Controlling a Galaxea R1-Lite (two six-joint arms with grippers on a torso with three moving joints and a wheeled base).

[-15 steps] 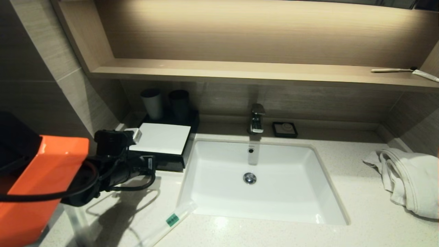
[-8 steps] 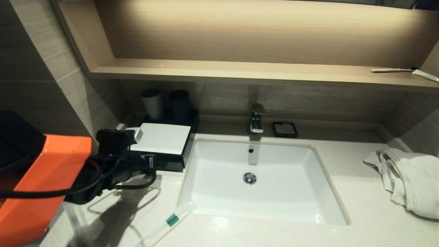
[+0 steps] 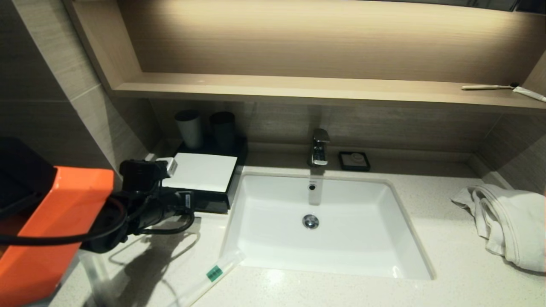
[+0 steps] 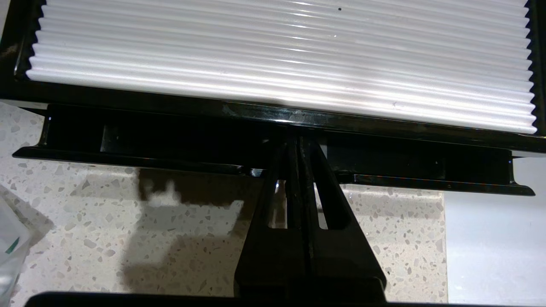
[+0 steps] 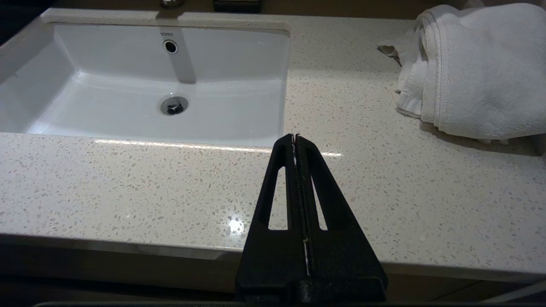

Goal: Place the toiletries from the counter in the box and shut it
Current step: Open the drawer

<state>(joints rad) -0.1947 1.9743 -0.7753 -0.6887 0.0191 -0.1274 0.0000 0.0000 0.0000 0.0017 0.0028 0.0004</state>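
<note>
The left gripper [image 4: 297, 143] is pressing its clenched, empty jaws against the front edge of the box [image 3: 200, 181], just under the white lid [image 4: 281, 55]. It could be wedging below that rim; a careless push may be shoving the whole box back toward the cups [image 3: 207, 128], or tipping the lid off. The wrapped toiletry [image 3: 213, 275] is lying on the counter [image 3: 426, 213] near the sink [image 3: 315, 221] corner, well apart from the box and seemingly not yet packed. Open room is lying in front of the box; the sink edge is crowding its right side. The right gripper [image 5: 295, 140] is hovering clenched over bare counter by the towel [image 5: 469, 68].
</note>
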